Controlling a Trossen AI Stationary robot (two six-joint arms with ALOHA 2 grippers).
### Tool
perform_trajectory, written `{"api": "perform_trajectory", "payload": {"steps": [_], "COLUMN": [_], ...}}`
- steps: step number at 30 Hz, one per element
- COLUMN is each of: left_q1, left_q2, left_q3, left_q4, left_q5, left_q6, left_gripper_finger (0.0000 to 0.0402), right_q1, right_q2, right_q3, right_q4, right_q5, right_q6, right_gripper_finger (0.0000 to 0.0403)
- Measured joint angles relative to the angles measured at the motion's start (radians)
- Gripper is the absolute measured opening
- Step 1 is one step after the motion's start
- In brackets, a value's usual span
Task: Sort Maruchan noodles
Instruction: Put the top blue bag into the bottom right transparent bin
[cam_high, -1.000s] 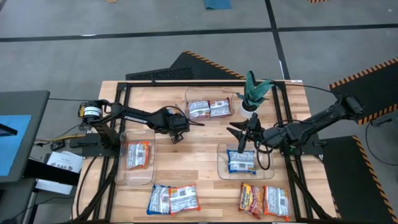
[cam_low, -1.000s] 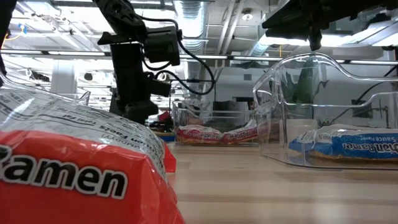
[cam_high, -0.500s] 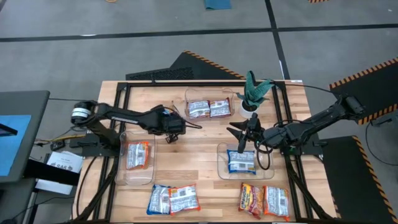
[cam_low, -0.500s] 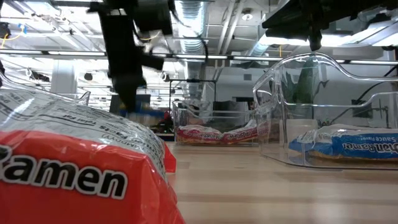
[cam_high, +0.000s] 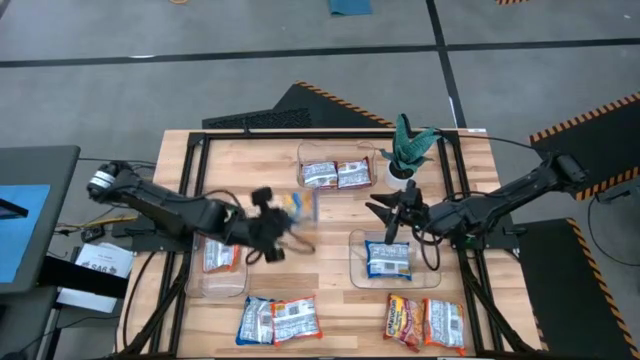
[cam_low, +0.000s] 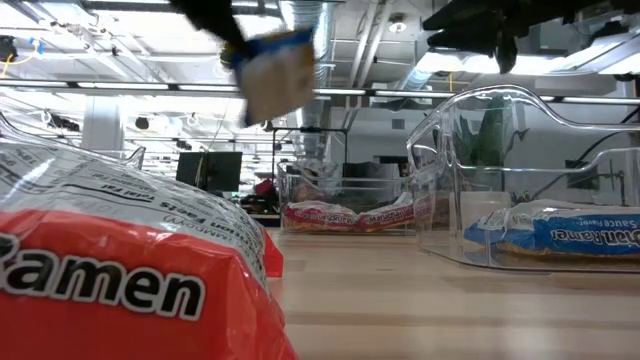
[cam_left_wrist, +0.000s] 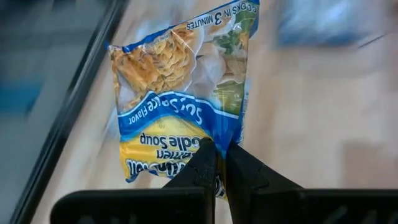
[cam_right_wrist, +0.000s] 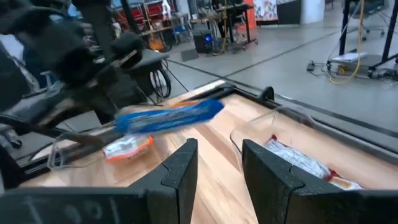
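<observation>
A blue-and-yellow Maruchan noodle packet (cam_left_wrist: 186, 93) hangs high over the table's middle (cam_high: 296, 205), with my left gripper (cam_left_wrist: 221, 158) shut on it. My right gripper (cam_right_wrist: 217, 168) stands open and level above the right bin (cam_high: 352, 262), which holds a blue packet (cam_high: 388, 260). The far bin (cam_high: 337, 150) holds two whitish-red packets (cam_high: 337, 175). The left bin (cam_high: 196, 262) holds an orange packet (cam_high: 220, 250). A blue packet (cam_high: 255, 320), an orange one (cam_high: 297, 320) and two red ones (cam_high: 423, 322) lie flat along the near edge. My left gripper pinches the packet's near short end (cam_left_wrist: 193, 155), close to one corner, between its two fingers (cam_left_wrist: 202, 165). The fingers slant downward and the packet stretches away beyond them. The packet (cam_low: 275, 70) is lifted clear, tilted, high above the tabletop.
A green potted plant (cam_high: 408, 148) stands at the far right beside the far bin. A dark frame (cam_high: 200, 140) runs around the table's edges. Bare wood (cam_high: 320, 225) lies between the three bins.
My left gripper has taken hold of the blue-and-yellow packet on the table near the far bin and risen steeply with it. The arm has swung toward the near edge and tipped less steeply downward. The packet is now lifted clear.
</observation>
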Motion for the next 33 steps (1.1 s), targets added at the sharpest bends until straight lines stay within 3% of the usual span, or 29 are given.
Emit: {"api": "perform_trajectory", "payload": {"steps": [4,10,18,26,33], "left_q1": [-0.025,0.007,0.083,0.15,0.172], "left_q2": [0.028,0.084,0.242,0.409,0.431], "left_q3": [0.0,0.0,0.0,-0.001,-0.001], "left_q4": [0.263,0.533,0.71,0.913,0.97], "left_q5": [0.065,0.275,0.527,0.657,0.792], "left_q6": [0.222,0.459,0.567,0.65,0.703], "left_gripper_finger": [0.0,0.0,0.0,0.0,0.0], "right_q1": [0.032,0.089,0.145,0.15,0.15], "right_q2": [-0.05,-0.149,-0.211,-0.198,-0.2], "right_q3": [0.0,0.0,0.0,0.0,0.0], "right_q4": [0.071,0.15,0.128,0.105,0.103], "right_q5": [0.0,0.0,0.0,0.0,0.0], "right_q6": [-0.065,-0.196,-0.212,-0.211,-0.208], "right_gripper_finger": [0.0152,0.0152,0.0152,0.0152,0.0152]}}
